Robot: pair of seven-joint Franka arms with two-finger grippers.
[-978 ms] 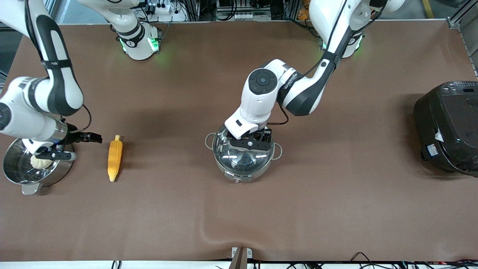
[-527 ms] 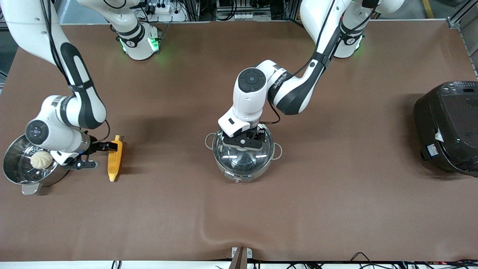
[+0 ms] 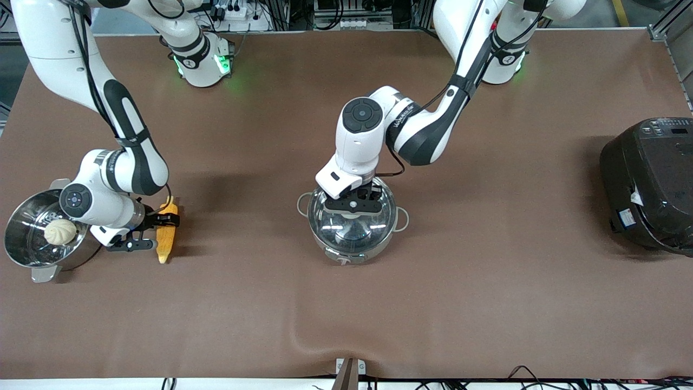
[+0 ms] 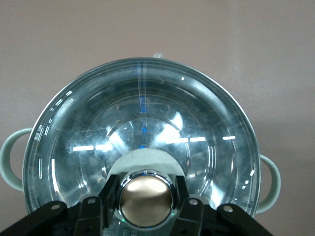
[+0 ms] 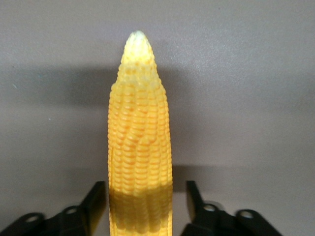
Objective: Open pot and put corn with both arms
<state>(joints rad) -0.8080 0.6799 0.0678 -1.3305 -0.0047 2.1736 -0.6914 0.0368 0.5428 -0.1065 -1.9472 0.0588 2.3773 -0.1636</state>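
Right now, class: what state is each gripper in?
Left gripper: closed, fingers either side of the pot lid's knob, clamping it.
Right gripper: open, straddling the corn on the table, not gripping.

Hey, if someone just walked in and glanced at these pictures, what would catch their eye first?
Probably the yellow corn lying toward the right arm's end of the table, with the right gripper open around it. Next, the shiny pot at mid-table, where the left gripper brackets the lid's copper knob. A big black cooker sits at the left arm's end.
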